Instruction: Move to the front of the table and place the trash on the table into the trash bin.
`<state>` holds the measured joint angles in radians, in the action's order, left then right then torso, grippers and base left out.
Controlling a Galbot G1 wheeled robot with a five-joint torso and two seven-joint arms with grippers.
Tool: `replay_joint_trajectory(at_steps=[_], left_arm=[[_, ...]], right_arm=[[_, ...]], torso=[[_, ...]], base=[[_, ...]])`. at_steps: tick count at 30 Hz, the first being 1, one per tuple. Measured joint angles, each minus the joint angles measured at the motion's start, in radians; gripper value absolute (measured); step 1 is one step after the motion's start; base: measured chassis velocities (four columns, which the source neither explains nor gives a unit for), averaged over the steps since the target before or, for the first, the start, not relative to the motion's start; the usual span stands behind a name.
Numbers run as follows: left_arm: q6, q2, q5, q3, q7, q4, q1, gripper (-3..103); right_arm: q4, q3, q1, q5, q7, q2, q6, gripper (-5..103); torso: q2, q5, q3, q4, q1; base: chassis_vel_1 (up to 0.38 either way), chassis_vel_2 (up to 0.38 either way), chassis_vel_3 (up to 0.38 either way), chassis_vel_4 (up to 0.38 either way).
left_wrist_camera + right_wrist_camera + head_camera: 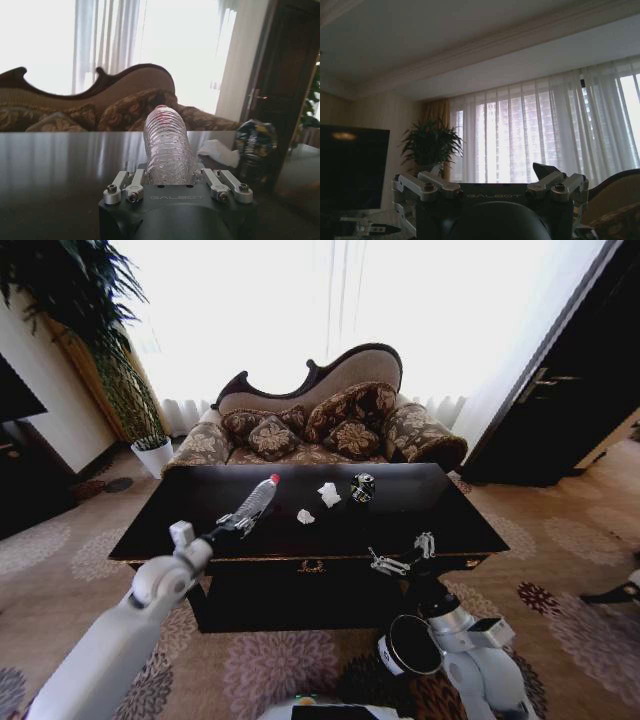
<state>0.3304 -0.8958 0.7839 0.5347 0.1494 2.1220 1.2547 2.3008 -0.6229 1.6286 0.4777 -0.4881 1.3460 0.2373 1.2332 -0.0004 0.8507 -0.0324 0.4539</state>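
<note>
Robot was already parked at the worktop (150, 540) front, so the approach looked done; no trash seemed binned yet. Left tool (222, 526) was clamped on a clear plastic bottle (255, 504) w/ red cap, held over the worktop's left-front part, arm stretched fwd and up. Still lying on the worktop: two paper wads (328, 494) and (305, 516), plus crushed can (362, 487), mid-back. Trash bin (408, 645) sat on the carpet just below the front edge, robot's right. Right tool (402, 553) hovered at the front edge above the bin, fingers spread, empty, pointing upward.
</note>
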Motion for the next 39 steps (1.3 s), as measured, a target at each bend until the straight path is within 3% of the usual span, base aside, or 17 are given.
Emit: replay_joint_trajectory(at_steps=[2, 3, 6, 7, 9, 11, 21, 32, 39], left_arm=[[-0.027, 0.001, -0.027, 0.059, 0.051, 0.067, 0.079, 38], [-0.027, 0.001, -0.027, 0.059, 0.051, 0.067, 0.079, 38], [-0.078, -0.002, -0.095, 0.165, 0.158, 0.168, 0.2, 38], [-0.078, -0.002, -0.095, 0.165, 0.158, 0.168, 0.2, 38], [-0.132, -0.039, -0.185, 0.262, 0.261, 0.262, 0.31, 38], [-0.17, -0.065, -0.25, 0.3, 0.318, 0.295, 0.368, 38], [-0.274, -0.1, -0.337, 0.366, 0.412, 0.373, 0.456, 38], [-0.369, -0.032, -0.383, 0.353, 0.527, 0.384, 0.499, 38], [-0.383, -0.008, -0.434, 0.316, 0.568, 0.381, 0.499, 38]], right_arm=[[0.0, 0.052, 0.007, 0.089, -0.019, -0.013, -0.026, 100], [0.0, 0.052, 0.007, 0.089, -0.019, -0.013, -0.026, 100], [-0.002, 0.135, 0.004, 0.21, -0.051, -0.03, -0.062, 100], [-0.002, 0.135, 0.004, 0.21, -0.051, -0.03, -0.062, 100], [-0.014, 0.228, -0.005, 0.302, -0.083, -0.048, -0.084, 100], [-0.019, 0.264, -0.013, 0.324, -0.103, -0.05, -0.092, 100], [-0.049, 0.332, -0.009, 0.333, -0.136, -0.041, -0.107, 100], [-0.075, 0.358, -0.002, 0.387, -0.124, -0.027, -0.147, 100], [-0.078, 0.361, -0.003, 0.405, -0.148, -0.021, -0.152, 100]], torso=[[0.0, 0.0, 0.0, 0.0, 0.0], [0.0, 0.0, 0.0, 0.0, 0.0], [0.0, 0.0002, 0.0, 0.0001, 0.0], [0.0, 0.0002, 0.0, 0.0001, 0.0], [0.0, 0.0001, 0.0, 0.0, 0.0], [0.0, 0.0002, 0.0, 0.0, 0.0], [0.0, 0.0002, 0.0, -0.0001, 0.0], [0.0, 0.0002, 0.0, -0.0001, 0.0], [0.0, 0.0001, 0.0, 0.0, 0.0]], base=[[0.0, 0.0, 0.0, 0.0], [0.0, 0.0, 0.0, 0.0], [0.0, 0.0, 0.0, 0.0], [0.0, 0.0, 0.0, 0.0], [0.0, 0.0, 0.0, 0.0], [0.0, 0.0, 0.0, 0.0], [0.0, 0.0, 0.0, 0.0], [0.0, 0.0, 0.0, 0.0], [0.0, 0.0, 0.0, 0.0]])
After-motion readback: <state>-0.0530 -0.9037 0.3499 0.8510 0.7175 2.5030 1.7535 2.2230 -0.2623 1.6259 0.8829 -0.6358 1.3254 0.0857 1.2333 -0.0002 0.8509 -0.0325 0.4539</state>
